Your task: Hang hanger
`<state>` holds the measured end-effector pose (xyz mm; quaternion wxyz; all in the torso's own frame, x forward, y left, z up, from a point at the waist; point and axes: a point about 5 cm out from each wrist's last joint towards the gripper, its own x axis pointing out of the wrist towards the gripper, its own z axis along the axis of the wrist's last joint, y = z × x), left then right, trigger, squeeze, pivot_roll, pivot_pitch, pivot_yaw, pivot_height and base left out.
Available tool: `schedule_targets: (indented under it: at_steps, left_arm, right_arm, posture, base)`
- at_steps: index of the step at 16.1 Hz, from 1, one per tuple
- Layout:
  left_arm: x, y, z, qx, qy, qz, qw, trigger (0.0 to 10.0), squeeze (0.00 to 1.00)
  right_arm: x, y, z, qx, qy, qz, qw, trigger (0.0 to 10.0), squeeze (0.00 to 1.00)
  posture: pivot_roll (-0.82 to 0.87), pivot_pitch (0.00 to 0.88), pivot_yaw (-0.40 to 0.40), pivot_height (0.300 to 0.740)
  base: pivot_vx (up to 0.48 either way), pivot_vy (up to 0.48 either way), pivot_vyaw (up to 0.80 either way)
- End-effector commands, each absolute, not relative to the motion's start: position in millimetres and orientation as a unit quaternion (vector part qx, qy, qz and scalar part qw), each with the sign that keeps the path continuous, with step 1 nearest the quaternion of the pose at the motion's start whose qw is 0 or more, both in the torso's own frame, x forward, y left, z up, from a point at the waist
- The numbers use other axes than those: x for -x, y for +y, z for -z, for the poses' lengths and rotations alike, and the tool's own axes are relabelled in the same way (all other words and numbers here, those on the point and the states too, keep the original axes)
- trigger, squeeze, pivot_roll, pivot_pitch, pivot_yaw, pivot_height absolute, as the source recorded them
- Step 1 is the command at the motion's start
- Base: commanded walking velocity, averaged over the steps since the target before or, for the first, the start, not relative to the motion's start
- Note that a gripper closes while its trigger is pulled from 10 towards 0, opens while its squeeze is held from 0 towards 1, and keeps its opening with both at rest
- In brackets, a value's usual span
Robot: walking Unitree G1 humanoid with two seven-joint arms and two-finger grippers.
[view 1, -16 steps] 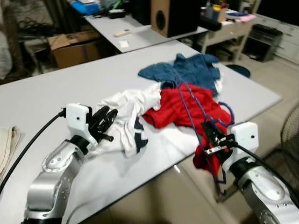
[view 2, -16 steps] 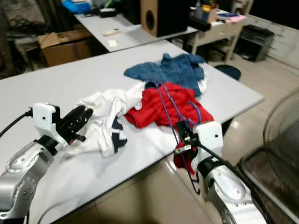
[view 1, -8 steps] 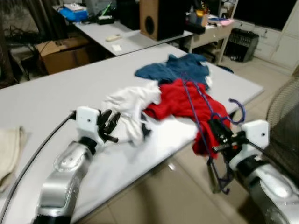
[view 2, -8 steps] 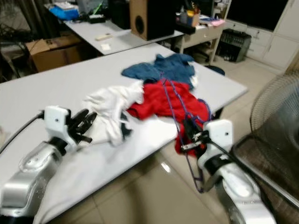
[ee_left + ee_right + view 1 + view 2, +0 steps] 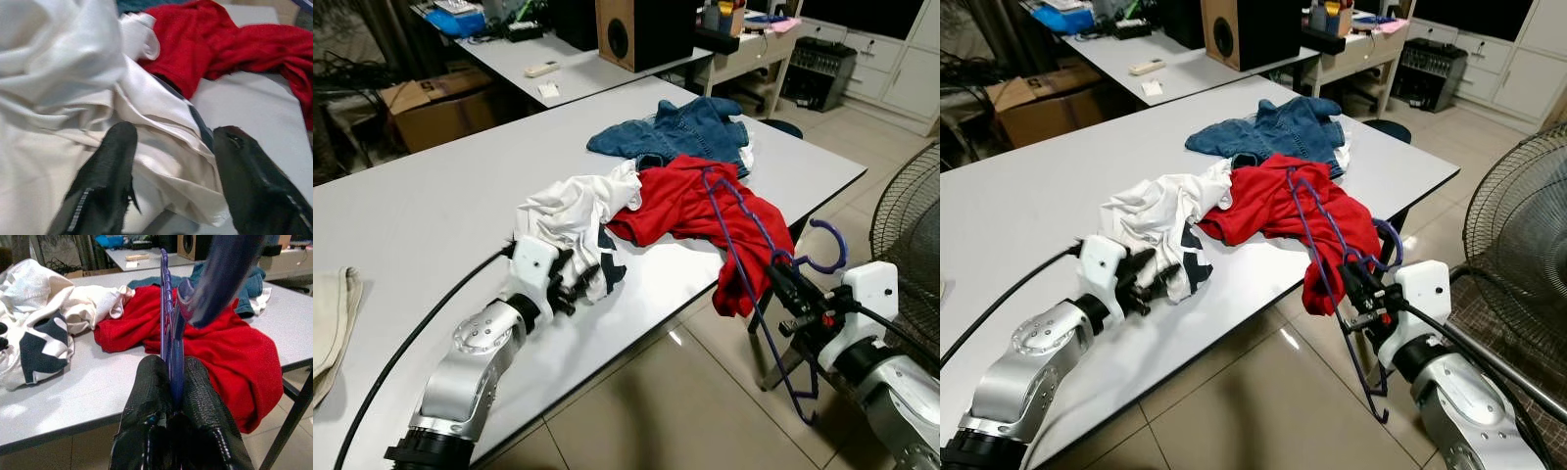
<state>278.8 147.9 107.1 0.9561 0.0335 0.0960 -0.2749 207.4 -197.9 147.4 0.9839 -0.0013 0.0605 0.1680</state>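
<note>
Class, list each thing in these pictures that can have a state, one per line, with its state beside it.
Purple plastic hanger: clamped in the right hand, upper end in the air above the red garment.
Right hand: shut on the hanger.
Left hand: open, fingers astride the white garment.
White garment: crumpled on the table.
Red garment: crumpled, one end hanging over the table edge.
Blue denim garment: crumpled on the table.

Three garments lie on the desk (image 5: 431, 206): a shirt (image 5: 570, 211) left, a jumper (image 5: 690, 211) right draping over the edge, jeans (image 5: 680, 132) behind.
</note>
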Motion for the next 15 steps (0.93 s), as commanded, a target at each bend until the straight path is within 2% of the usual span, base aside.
schedule_targets:
  at_steps: [1,4,5,6,7,8,9,10,15]
  left_arm:
    - [-275.3,146.4,-103.6,-0.042,0.109,0.294,0.949,10.0,1.0]
    - [-269.7,149.1,-95.5,-0.07,0.13,0.321,0.936,10.0,1.0]
    - [-268.9,150.2,-92.8,-0.081,0.142,0.326,0.931,10.0,0.45]
    - [-268.4,150.8,-91.3,-0.089,0.148,0.328,0.929,10.0,0.04]
    - [-268.2,152.1,-87.2,-0.109,0.159,0.327,0.925,10.0,0.0]
    - [-268.4,152.0,-86.7,-0.111,0.16,0.326,0.925,10.0,0.0]
    - [-269.5,149.6,-88.2,-0.097,0.151,0.325,0.928,3.5,0.0]
    - [-269.9,146.6,-89.4,-0.088,0.145,0.332,0.928,0.0,0.0]
    - [-275.7,139.6,-86.6,-0.073,0.14,0.319,0.935,0.0,0.0]
  right_arm:
    - [-204.3,-199.2,-152.1,0.007,0.058,-0.173,0.983,10.0,0.0]
    - [-202.1,-202.2,-152.9,0.016,0.066,-0.181,0.981,10.0,0.0]
    - [-202.5,-202.5,-153.7,0.018,0.067,-0.184,0.98,10.0,0.0]
    - [-202.6,-202.5,-154.0,0.019,0.068,-0.186,0.98,10.0,0.0]
    - [-202.4,-202.0,-154.7,0.021,0.069,-0.192,0.979,10.0,0.0]
    - [-202.3,-202.0,-154.8,0.021,0.069,-0.193,0.979,10.0,0.0]
    - [-202.6,-202.3,-155.1,0.021,0.07,-0.194,0.978,10.0,0.0]
    - [-203.1,-202.6,-155.2,0.022,0.069,-0.195,0.978,10.0,0.0]
    - [-204.3,-202.1,-156.4,0.026,0.066,-0.201,0.977,10.0,0.0]
  posture:
    - [-0.11,0.0,0.045,0.74]
    - [-0.11,0.003,0.042,0.74]
    - [-0.12,0.009,0.042,0.74]
    - [-0.12,0.009,0.042,0.74]
    - [-0.12,0.008,0.041,0.74]
    - [-0.12,0.008,0.041,0.74]
    - [-0.12,0.007,0.04,0.74]
    - [-0.12,0.006,0.04,0.74]
    - [-0.12,0.002,0.041,0.74]
  base:
    - [0.0,0.0,0.0]
    - [0.0,0.0,0.0]
    - [0.0,0.0,0.0]
    - [0.0,0.0,0.0]
    - [0.0,0.0,0.0]
    - [0.0,0.0,0.0]
    - [0.0,0.0,0.0]
    - [0.0,0.0,0.0]
    - [0.0,0.0,0.0]
